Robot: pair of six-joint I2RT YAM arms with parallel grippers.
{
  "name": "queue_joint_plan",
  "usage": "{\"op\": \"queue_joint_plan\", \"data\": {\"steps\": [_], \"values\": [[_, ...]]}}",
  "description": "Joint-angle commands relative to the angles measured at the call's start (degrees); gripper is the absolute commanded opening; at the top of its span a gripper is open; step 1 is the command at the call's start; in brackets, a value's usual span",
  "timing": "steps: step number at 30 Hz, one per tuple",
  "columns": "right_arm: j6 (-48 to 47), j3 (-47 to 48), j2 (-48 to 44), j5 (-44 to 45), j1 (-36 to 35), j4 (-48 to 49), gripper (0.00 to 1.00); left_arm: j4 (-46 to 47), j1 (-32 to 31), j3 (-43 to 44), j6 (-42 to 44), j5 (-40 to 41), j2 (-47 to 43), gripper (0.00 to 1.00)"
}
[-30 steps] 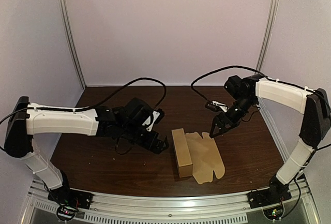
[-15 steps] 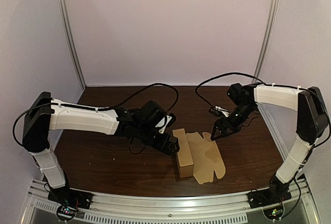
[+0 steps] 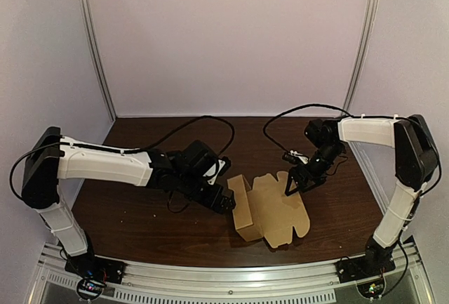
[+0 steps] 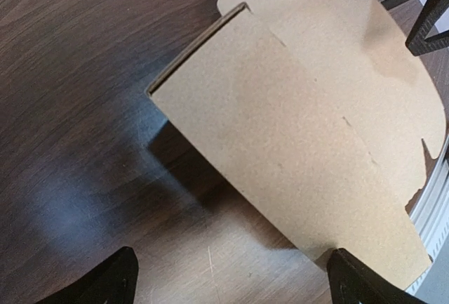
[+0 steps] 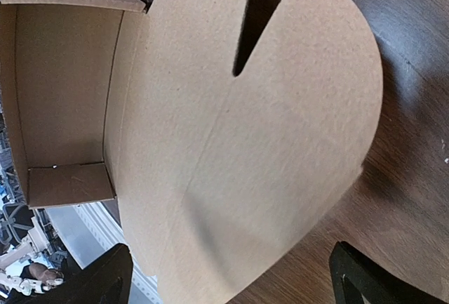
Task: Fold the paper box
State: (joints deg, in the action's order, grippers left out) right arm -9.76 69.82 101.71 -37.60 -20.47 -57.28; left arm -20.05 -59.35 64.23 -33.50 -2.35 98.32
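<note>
here's the paper box [image 3: 269,209], sitting at the front middle of the dark wood counter [image 3: 133,223], right between the two arms. one long wall stands upright on its left side, and the rest of the card fans out flat to the right in rounded flaps. the left hand [image 3: 226,202] is down low just beside that upright wall, on its outer face. its fingers [image 4: 112,281] are spread wide and nothing is pinched between them. whether it actually touches the wall, the pictures don't settle. over on the other side, the right hand [image 3: 292,187] hangs at the far right edge of the flaps, its fingers [image 5: 105,276] also spread apart and empty. its wrist camera looks straight across the rounded flaps into the open hollow of the box, one small end flap folded inward there.
</note>
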Motion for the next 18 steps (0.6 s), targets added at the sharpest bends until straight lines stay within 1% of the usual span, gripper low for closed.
{"op": "queue_joint_plan", "data": {"steps": [1, 3, 5, 7, 9, 11, 15, 18], "values": [[0.6, 1.5, 2.1, -1.8, 0.1, -1.6, 1.00, -2.4, -0.2, -2.0, -0.3, 1.5, 0.1, 0.97], [-0.1, 2.4, 3.5, -7.1, 0.2, -3.1, 0.99, -2.1, -0.2, -2.0, -0.3, 1.5, 0.3, 0.97], [-1.2, 3.4, 5.1, -13.1, 0.1, -4.7, 0.95, -2.0, -0.2, -1.9, -0.4, 1.5, 0.5, 0.97], [-2.1, 4.2, 5.9, -16.2, 0.1, -5.8, 0.86, -2.0, -0.2, -2.0, -0.3, 1.5, 0.9, 0.98], [-3.0, 4.9, 5.9, -17.0, 0.1, -6.6, 0.77, -2.0, -0.2, -2.2, -0.3, 1.5, 0.9, 0.97], [-3.1, 5.3, 5.1, -17.0, 0.2, -6.9, 0.64, -2.2, -0.2, -2.2, -0.1, 1.5, 0.9, 0.98], [-2.9, 6.0, 3.0, -15.1, 0.2, -7.2, 0.30, -2.5, -0.2, -1.9, 0.2, 4.4, 0.3, 0.97], [-3.0, 6.4, 1.5, -14.6, 0.2, -7.6, 0.13, -2.6, -0.2, -1.9, 0.1, 7.2, -0.7, 0.97]]}}
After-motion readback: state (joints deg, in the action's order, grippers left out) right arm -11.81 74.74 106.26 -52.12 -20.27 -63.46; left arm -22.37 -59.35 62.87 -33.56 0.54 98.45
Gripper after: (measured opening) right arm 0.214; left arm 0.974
